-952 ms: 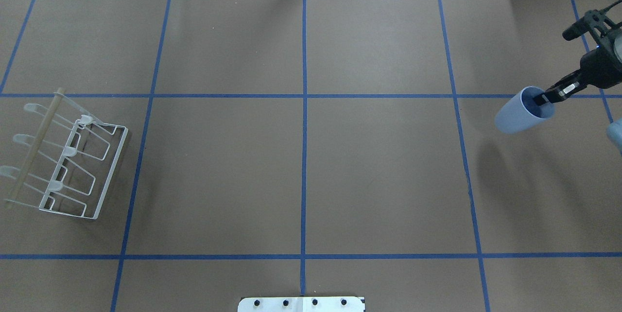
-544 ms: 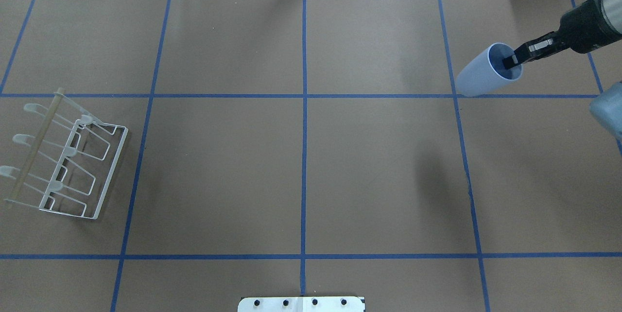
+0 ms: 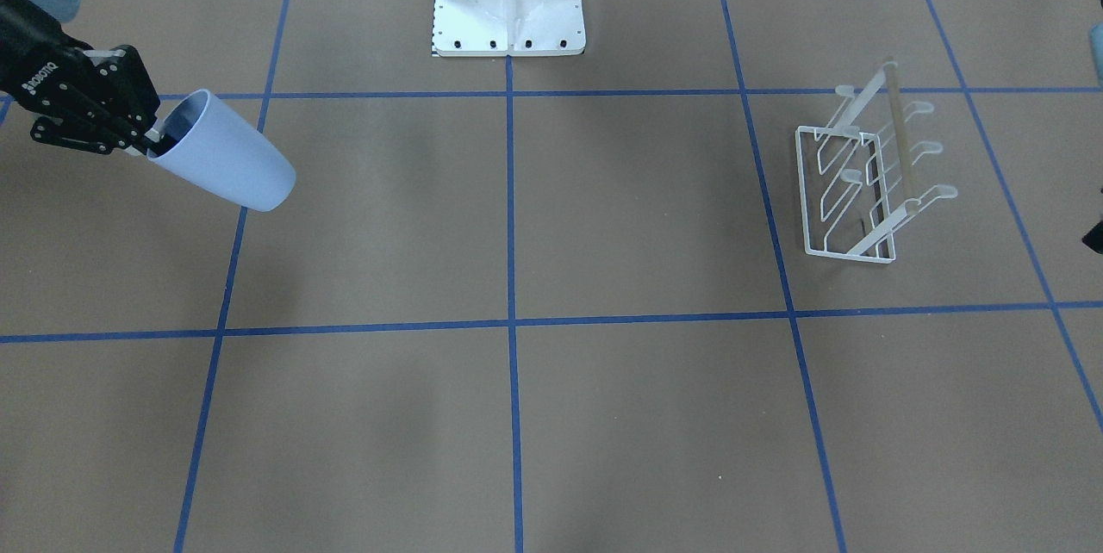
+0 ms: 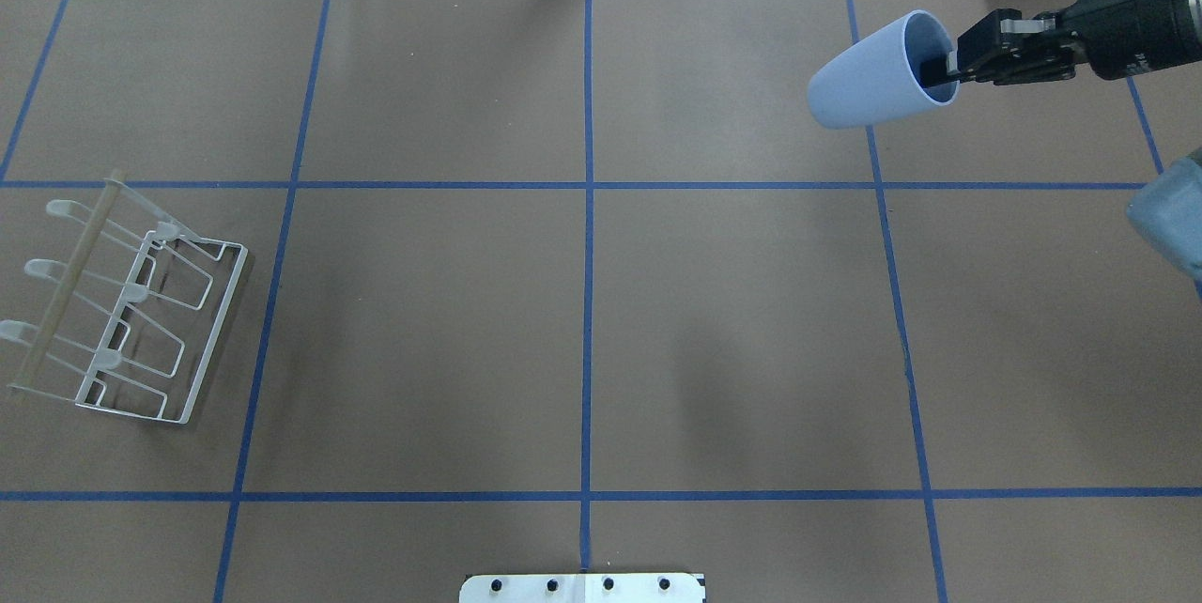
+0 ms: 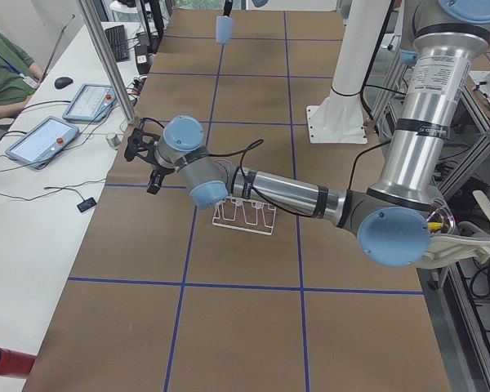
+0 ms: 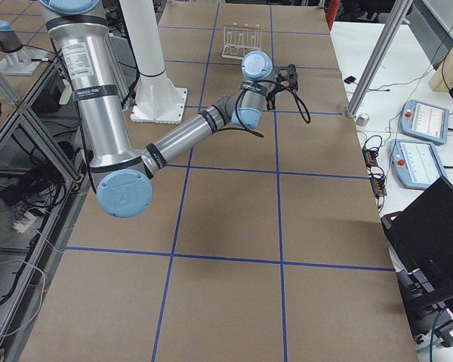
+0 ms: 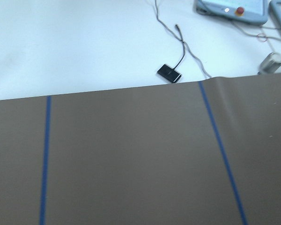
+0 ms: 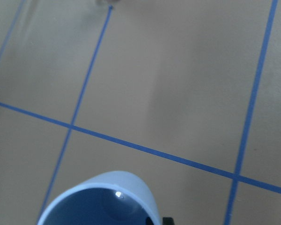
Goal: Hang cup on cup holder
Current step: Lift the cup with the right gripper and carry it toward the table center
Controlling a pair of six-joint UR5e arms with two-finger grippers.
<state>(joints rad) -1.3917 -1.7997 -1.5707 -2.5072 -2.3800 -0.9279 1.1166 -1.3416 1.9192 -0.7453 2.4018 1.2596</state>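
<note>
The pale blue cup (image 4: 873, 77) hangs in the air over the table's far right, tilted on its side with its mouth toward my right gripper (image 4: 947, 69). That gripper is shut on the cup's rim, one finger inside and one outside. Both also show in the front-facing view, the cup (image 3: 228, 164) and the gripper (image 3: 148, 142). The right wrist view shows only the cup's rim (image 8: 100, 199). The white wire cup holder (image 4: 141, 321) with its wooden bar stands at the table's left edge and is empty; the front-facing view shows it too (image 3: 862, 183). My left gripper (image 5: 143, 151) hovers near the table's far edge; it is open.
The robot's white base (image 3: 508, 2) stands at the near middle edge. My right arm's elbow (image 4: 1169, 218) juts in at the right edge. A small black device (image 7: 168, 72) with cables lies just beyond the far table edge. Tablets (image 5: 65, 135) lie on the side desk.
My right gripper has carried the cup away from the robot and toward the table's middle. The cup has tipped further onto its side. The cup holder has not moved.
</note>
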